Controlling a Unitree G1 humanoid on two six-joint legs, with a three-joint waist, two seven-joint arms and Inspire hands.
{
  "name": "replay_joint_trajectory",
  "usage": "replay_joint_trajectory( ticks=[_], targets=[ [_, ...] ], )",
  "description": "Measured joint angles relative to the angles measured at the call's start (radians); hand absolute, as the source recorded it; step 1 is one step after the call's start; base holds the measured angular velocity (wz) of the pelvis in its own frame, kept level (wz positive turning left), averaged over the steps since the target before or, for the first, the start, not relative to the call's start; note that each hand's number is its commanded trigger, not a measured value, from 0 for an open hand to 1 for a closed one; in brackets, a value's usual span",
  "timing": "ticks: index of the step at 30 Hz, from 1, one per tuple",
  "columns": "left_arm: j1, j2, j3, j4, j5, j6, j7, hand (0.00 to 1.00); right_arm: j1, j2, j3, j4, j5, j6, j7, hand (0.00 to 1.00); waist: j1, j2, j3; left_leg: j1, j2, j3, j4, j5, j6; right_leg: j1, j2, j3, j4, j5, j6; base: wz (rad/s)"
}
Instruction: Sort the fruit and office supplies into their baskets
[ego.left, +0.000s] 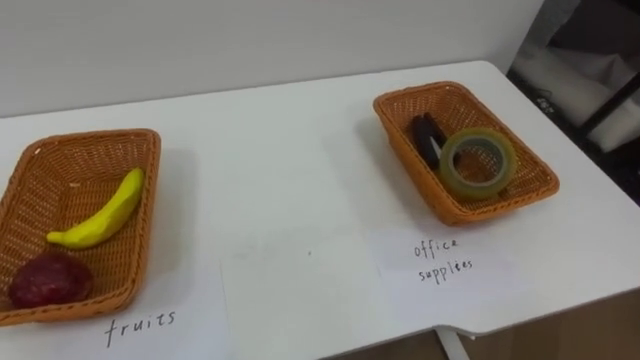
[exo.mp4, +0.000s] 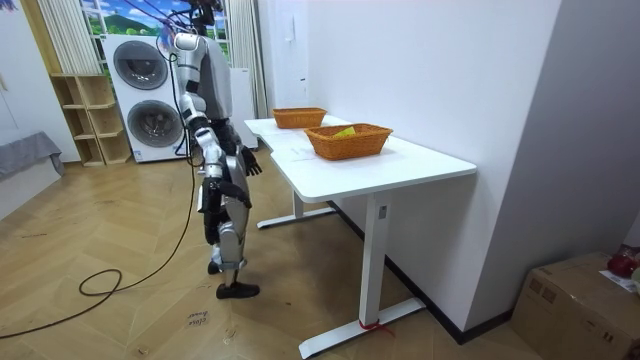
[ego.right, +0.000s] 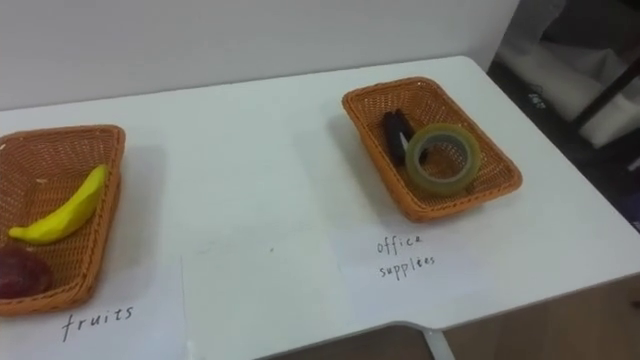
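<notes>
- The robot stands at the worktop's (ego.left: 290, 170) long front edge, washing machines (exo.mp4: 140, 100) behind it and one foot set back. Its left hand (exo.mp4: 248, 163) hangs low beside its hip, clear of the table edge, and it is open.
- At the worktop's left end sits the left basket (ego.left: 60, 180). Inside it a banana (ego.left: 105, 212) lies slantwise, with a dark red fruit (ego.left: 50, 280) in the near corner just below it.
- A handwritten label (ego.left: 140, 325) lies along the front edge before that basket.
- A blank sheet (ego.left: 300, 290) lies mid-worktop at the front edge.
- A second label (ego.left: 445, 262) lies further right.
- Behind it, towards the right end, sits the right basket (ego.left: 445, 103). It holds a dark oblong item (ego.left: 428, 135) and a tape roll (ego.left: 478, 187), which leans against the item.
</notes>
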Motion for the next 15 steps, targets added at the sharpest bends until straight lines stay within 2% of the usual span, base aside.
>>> replay_joint_trajectory(
  ticks=[1,2,4,6,12,15],
  targets=[
    [-0.001,0.000,-0.004,0.000,-0.001,-0.001,0.000,0.00,0.001,0.001,0.017,0.001,-0.021,0.000,0.003,0.00,0.001,0.001,-0.0001,0.000,0.000,0.000,0.000,0.000,0.000,-0.005,-0.001,-0.001,0.005,-0.003,0.000,0.00],
    [-0.007,0.000,-0.005,0.002,-0.001,-0.004,0.000,0.00,0.000,0.005,0.052,0.014,-0.097,0.000,0.020,0.00,0.000,0.005,0.0026,0.000,-0.001,0.000,0.000,0.000,0.000,-0.008,-0.002,-0.001,0.008,-0.006,-0.001,0.00],
    [-0.014,-0.001,-0.009,0.022,-0.003,-0.018,0.000,0.00,-0.005,0.008,0.098,0.047,-0.211,0.000,0.051,0.00,0.007,0.006,0.0029,0.000,0.000,-0.002,0.001,0.000,0.000,-0.009,-0.001,-0.002,0.008,-0.007,-0.002,0.02],
    [-0.035,-0.003,-0.026,0.043,-0.020,-0.024,0.001,0.00,-0.006,0.008,0.169,0.084,-0.309,0.001,0.083,0.00,0.029,0.008,0.0034,-0.003,0.001,-0.008,0.001,0.000,0.000,-0.010,-0.001,-0.005,0.008,-0.007,-0.003,0.04],
    [-0.046,-0.002,-0.048,0.071,-0.020,-0.040,0.013,0.00,-0.016,0.010,0.337,0.153,-0.491,0.012,0.205,0.00,0.070,0.011,0.0037,-0.003,0.004,-0.017,-0.002,-0.001,-0.001,-0.005,0.000,-0.019,0.007,-0.006,-0.005,0.06],
    [-0.054,-0.003,-0.048,0.090,-0.020,-0.063,0.013,0.00,-0.019,0.010,0.372,0.172,-0.563,0.014,0.242,0.00,0.083,0.012,0.0040,-0.006,0.003,-0.028,-0.002,-0.001,-0.002,-0.002,0.000,-0.025,0.005,-0.006,-0.005,0.09]
  ],
)
